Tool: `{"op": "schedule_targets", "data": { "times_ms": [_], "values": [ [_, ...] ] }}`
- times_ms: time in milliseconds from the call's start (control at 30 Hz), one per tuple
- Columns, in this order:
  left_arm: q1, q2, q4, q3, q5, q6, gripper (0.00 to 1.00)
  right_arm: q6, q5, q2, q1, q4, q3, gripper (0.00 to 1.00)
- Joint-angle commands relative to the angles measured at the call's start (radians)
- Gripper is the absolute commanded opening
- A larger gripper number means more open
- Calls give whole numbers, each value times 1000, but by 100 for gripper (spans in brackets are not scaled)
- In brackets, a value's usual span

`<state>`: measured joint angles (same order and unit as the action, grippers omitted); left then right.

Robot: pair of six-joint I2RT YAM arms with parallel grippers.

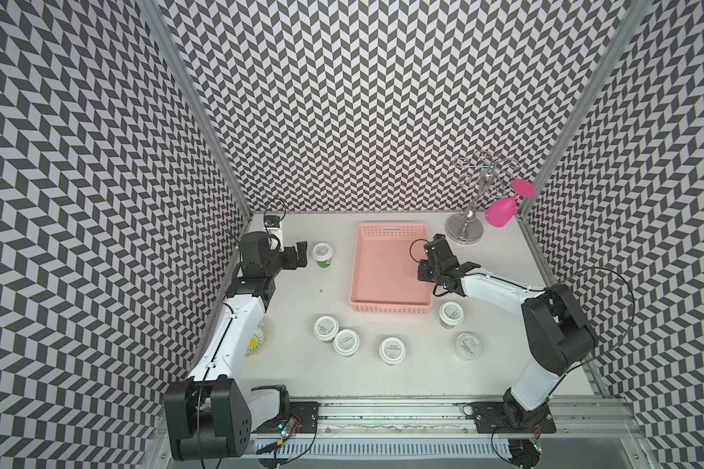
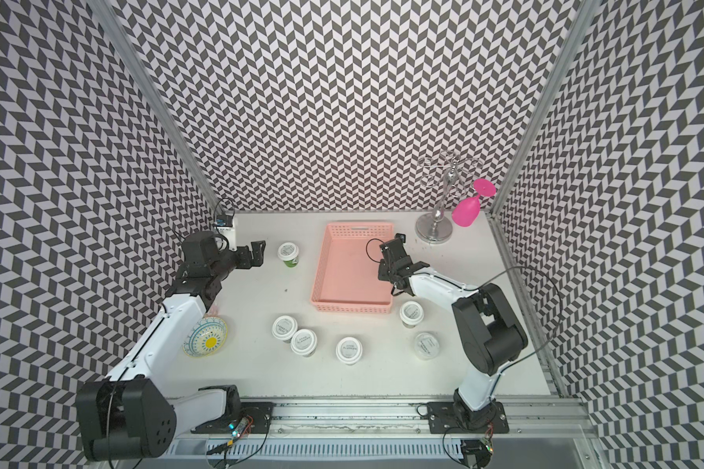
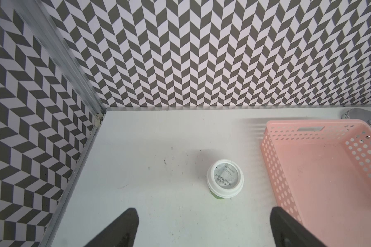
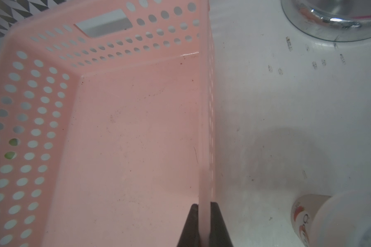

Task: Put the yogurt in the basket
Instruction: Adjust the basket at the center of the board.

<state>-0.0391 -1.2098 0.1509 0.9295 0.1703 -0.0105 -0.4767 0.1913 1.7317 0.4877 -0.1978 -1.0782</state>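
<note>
Pinches the right-hand wall of the salmon-pink perforated basket (image 1: 389,309) with the right pincer (image 4: 205,207), fingers pressed together on both faces of the thin plastic. Holds the left pincer (image 3: 204,210) spread wide above the table (image 1: 301,377), pointed at a green-sided yogurt tub (image 1: 322,252) standing upright near the basket's left wall, apart from it. Shows five more tubs in both top views, all upright on the table outside the basket: a white tub (image 1: 325,327) touching a second white tub (image 1: 346,342), a third white tub (image 1: 392,350) near them, a brownish-sided tub (image 1: 451,313) just beside the basket's near right corner, and a translucent tub (image 1: 468,346) closer to the front edge. Carries a chrome stand (image 1: 464,233) with a magenta wine glass (image 1: 500,213) hung upside down at the back right. Half hides a patterned bowl (image 2: 206,339) under the left arm.
</note>
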Motion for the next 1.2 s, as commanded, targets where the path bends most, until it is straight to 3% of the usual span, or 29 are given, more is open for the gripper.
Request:
{"op": "schedule_targets", "data": {
  "times_ms": [0,200,533,767,1167],
  "values": [
    [5,-10,5,19,34,-28,100,45,-70,-47,-4,104,21,3],
    [6,-17,23,29,78,-63,100,0,-44,-38,-5,85,27,3],
    [14,-40,6,31,89,-48,100,-53,-113,14,-6,130,50,7],
    [26,-70,8,40,76,-48,100,-42,-134,14,-6,103,35,23],
    [44,-106,5,35,48,-37,100,32,-29,-214,-9,15,70,41]
  ]
}}
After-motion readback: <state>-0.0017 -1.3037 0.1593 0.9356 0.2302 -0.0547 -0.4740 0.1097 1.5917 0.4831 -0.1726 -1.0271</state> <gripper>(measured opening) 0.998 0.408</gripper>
